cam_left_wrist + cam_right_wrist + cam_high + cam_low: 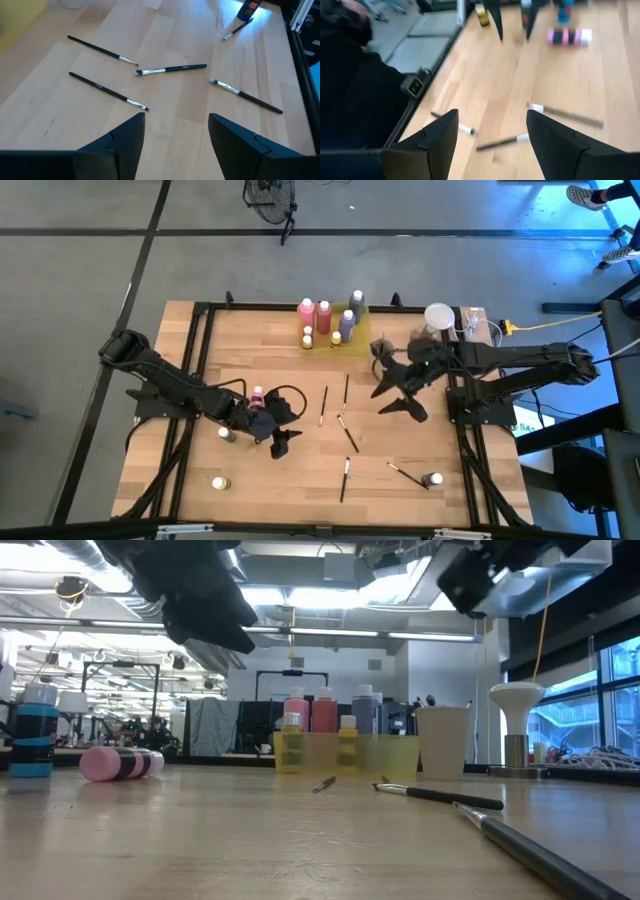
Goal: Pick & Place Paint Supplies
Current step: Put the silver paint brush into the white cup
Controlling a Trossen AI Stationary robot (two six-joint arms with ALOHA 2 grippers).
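While both hover above the table, left pincer and right pincer gape empty

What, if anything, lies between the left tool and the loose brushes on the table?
Nothing visible. The left tool is open above bare wood, and the nearest paintbrush lies just ahead of it with clear table between.

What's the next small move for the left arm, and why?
Probably lower the left gripper toward the nearest paintbrush. Its fingers stand open and empty above the table, and the left wrist view shows loose brushes lying flat ahead of them, apart from one another. The yellow tray already holds bottles, so brushes look like remaining work. The right gripper hovers open, also empty.
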